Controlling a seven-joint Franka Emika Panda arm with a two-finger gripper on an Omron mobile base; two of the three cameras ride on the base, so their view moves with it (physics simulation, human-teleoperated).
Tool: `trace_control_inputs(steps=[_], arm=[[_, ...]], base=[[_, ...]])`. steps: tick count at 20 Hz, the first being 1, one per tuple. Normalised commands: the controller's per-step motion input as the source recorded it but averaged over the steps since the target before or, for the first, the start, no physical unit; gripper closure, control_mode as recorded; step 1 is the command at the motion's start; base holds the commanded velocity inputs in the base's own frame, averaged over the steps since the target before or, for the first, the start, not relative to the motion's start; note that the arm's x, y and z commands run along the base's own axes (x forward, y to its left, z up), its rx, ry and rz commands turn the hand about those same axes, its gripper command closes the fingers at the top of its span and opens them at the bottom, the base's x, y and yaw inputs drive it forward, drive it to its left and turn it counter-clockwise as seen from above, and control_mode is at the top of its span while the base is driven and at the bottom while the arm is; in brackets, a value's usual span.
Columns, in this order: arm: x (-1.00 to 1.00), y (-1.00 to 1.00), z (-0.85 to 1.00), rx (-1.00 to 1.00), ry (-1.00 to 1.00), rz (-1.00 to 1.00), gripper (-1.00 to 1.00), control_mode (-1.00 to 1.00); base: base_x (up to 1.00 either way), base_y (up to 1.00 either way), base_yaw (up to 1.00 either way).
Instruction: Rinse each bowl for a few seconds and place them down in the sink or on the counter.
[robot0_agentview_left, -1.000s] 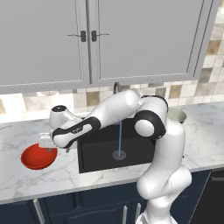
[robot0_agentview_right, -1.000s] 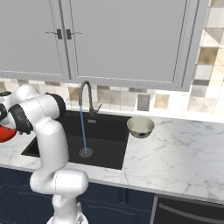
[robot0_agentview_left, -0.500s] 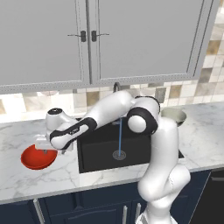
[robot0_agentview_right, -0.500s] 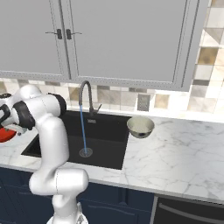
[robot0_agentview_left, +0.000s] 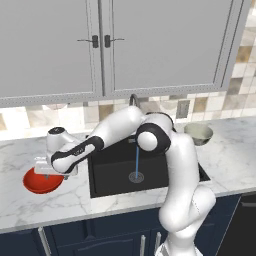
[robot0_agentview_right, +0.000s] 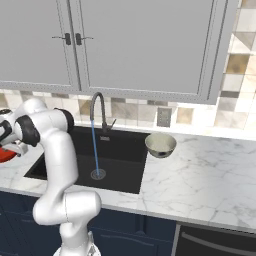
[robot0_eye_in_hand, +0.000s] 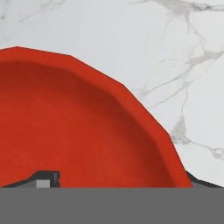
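While water runs in a thin blue stream from the faucet into the black sink, the white arm stretches far out over the marble counter, away from the basin, because the first bowl to be rinsed sits there. That red bowl rests upright on the counter well apart from the sink's near edge, and the gripper hangs right at its rim, pointing down into it. From the hand view, the bowl's red inside wall lies close under the camera, with one dark fingertip inside the rim and the other seemingly just outside, a stance suited to pinching the wall. Its jaws look spread wide, straddling the rim and not yet clamped on it. Across the basin, the smaller cream bowl waits upright on the counter beside the sink's far edge, untouched, likely the second to go under the stream.
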Motion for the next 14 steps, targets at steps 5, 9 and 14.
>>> trace_control_inputs(steps=[5,9,14], arm=[[0.05,0.02,-0.2,0.03,0.0,0.0,1.0,-1.0],[0.0,0.0,-0.17,0.04,0.0,0.0,1.0,-1.0],[0.0,0.0,-0.11,0.03,0.0,0.0,1.0,-1.0]], base=[[0.0,0.0,0.0],[0.0,0.0,0.0],[0.0,0.0,0.0]])
